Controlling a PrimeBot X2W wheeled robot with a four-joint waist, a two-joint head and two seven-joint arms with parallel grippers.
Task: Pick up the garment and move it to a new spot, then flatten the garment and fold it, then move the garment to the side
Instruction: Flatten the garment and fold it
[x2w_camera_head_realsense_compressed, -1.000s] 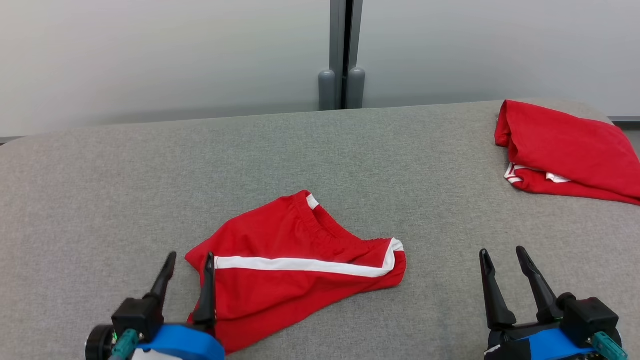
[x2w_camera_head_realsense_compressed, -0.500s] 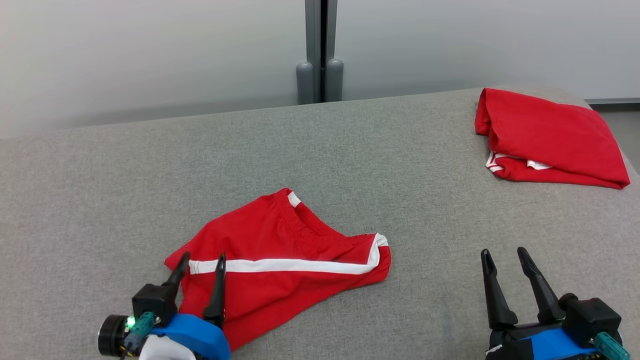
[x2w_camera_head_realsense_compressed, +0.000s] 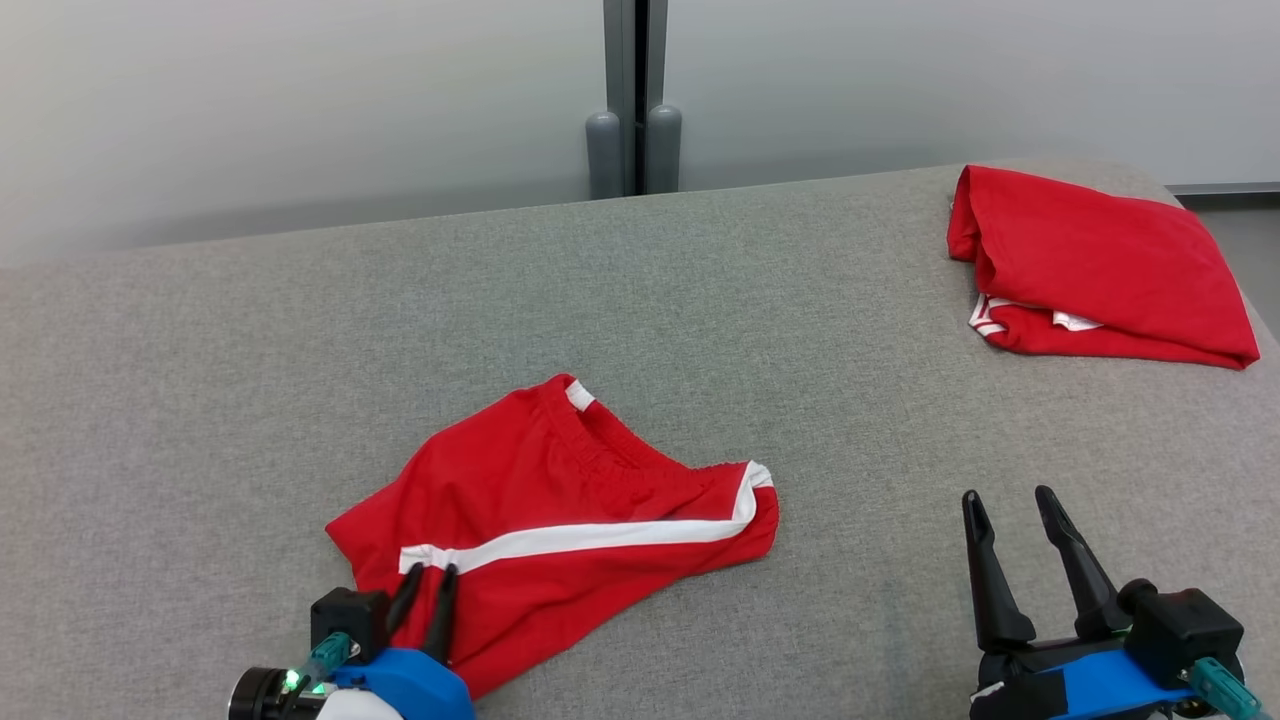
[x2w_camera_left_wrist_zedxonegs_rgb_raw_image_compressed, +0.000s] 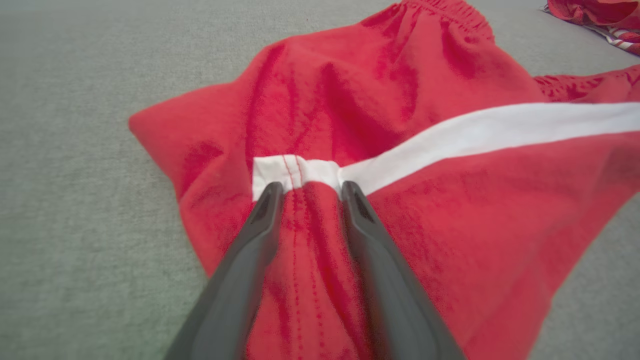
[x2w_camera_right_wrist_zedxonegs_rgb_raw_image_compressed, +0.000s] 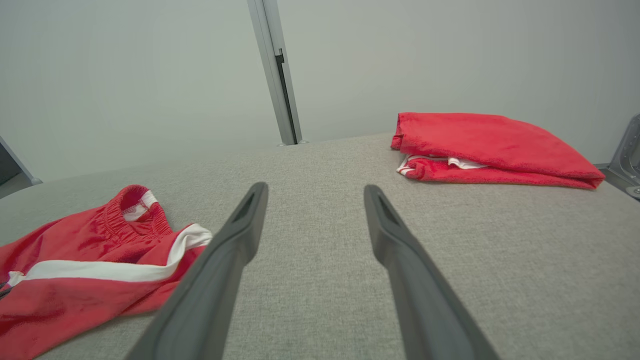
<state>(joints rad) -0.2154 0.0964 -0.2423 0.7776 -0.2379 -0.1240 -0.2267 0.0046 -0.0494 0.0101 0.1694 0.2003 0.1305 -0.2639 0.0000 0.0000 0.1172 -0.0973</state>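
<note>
Red shorts (x2w_camera_head_realsense_compressed: 560, 490) with a white side stripe lie crumpled on the grey fabric surface (x2w_camera_head_realsense_compressed: 750, 300), left of centre. At their near left hem, where the stripe ends, my left gripper (x2w_camera_head_realsense_compressed: 430, 578) is closing on the cloth. The left wrist view has a ridge of red fabric (x2w_camera_left_wrist_zedxonegs_rgb_raw_image_compressed: 310, 240) bunched between the left gripper (x2w_camera_left_wrist_zedxonegs_rgb_raw_image_compressed: 311, 189) fingers, just below the stripe's end. At the lower right, my right gripper (x2w_camera_head_realsense_compressed: 1008, 497) stands open above bare surface, well clear of the shorts. In the right wrist view the right gripper (x2w_camera_right_wrist_zedxonegs_rgb_raw_image_compressed: 315, 190) has the shorts (x2w_camera_right_wrist_zedxonegs_rgb_raw_image_compressed: 90, 260) to its left.
A folded red garment (x2w_camera_head_realsense_compressed: 1090, 265) with white trim lies at the far right corner of the surface, also seen as the folded red garment (x2w_camera_right_wrist_zedxonegs_rgb_raw_image_compressed: 490, 145) in the right wrist view. A grey post (x2w_camera_head_realsense_compressed: 628, 100) and pale wall stand behind the far edge.
My left gripper has come down on the shorts' near left hem and is closing, bunching the stripe's end. The head camera has shifted. The right gripper holds its place.
</note>
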